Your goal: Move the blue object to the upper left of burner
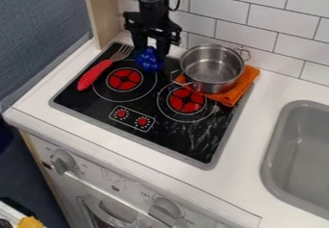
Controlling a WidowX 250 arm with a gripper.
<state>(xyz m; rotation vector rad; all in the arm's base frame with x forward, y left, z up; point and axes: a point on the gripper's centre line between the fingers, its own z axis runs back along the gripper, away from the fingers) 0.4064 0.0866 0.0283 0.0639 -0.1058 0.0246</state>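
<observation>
"Looking from my remote seat, what do you have at the far left?"

"On the white desk (32, 107) I see a black stove top (72, 97). A fork with a red ridged handle (94, 74) lies slantwise on it, its metal tines toward the tiled wall. Just beside it is the left burner (124, 79), red inside a pale ring."

"And the blue thing?"

"I have the shiny, rounded blue object (149, 62) at the upper right of that burner, near its ring. My black two-finger gripper (151, 50) hangs down from the top edge and is closed on it, a finger to either side. I can't tell whether its underside touches the stove."

"Further right?"

"The right burner (185, 101), also red, then a round silver metal pot (212, 68) with loop handles, sitting on a crumpled orange cloth (243, 88). Last, I see a grey sink (302, 150) set in the desk."
</observation>
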